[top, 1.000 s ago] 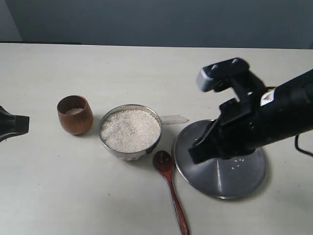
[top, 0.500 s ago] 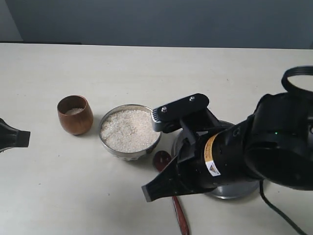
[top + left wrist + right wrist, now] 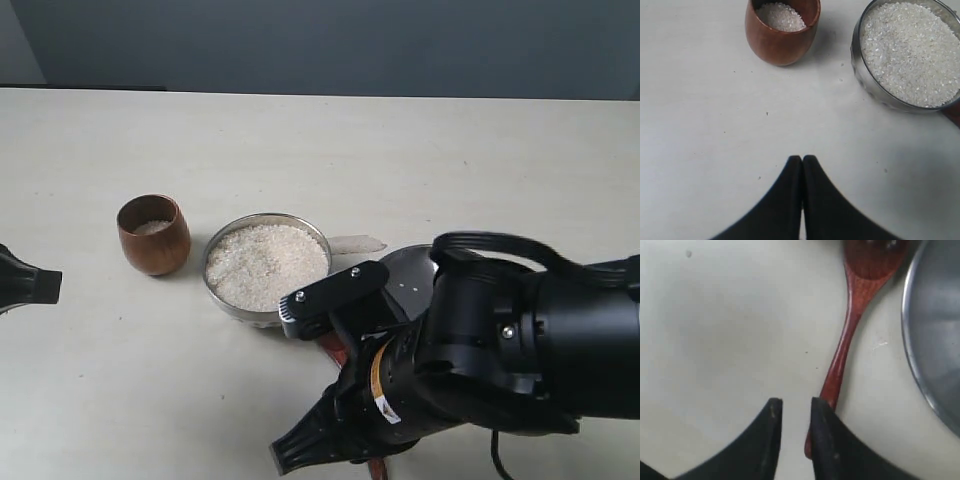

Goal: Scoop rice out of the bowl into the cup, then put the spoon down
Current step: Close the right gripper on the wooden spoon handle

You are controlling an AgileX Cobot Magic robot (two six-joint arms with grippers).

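- The spoon (image 3: 847, 330) lies flat on the table (image 3: 715, 315). Its scoop end is just beside the bowl (image 3: 267, 265) and its handle runs along the edge of the plate (image 3: 935, 340). Lying so, the slim handle can be pinched from above.
- The right gripper (image 3: 794, 407) hangs low over the handle's tail end, jaws a little apart with nothing between them. The handle sits beside and partly under one finger, not in the gap. I judge the grip needs a small sideways shift before it closes.
- In the exterior view the right arm hides most of the spoon.
- The rice (image 3: 910, 50) fills the bowl nearly to the rim. The cup (image 3: 782, 30) stands near the bowl without touching it and already has a little rice in it, so each scoop has a short carry.
- The left gripper (image 3: 802, 162) sits off to the side near the cup, jaws together and empty, likely parked clear of the right arm's path.
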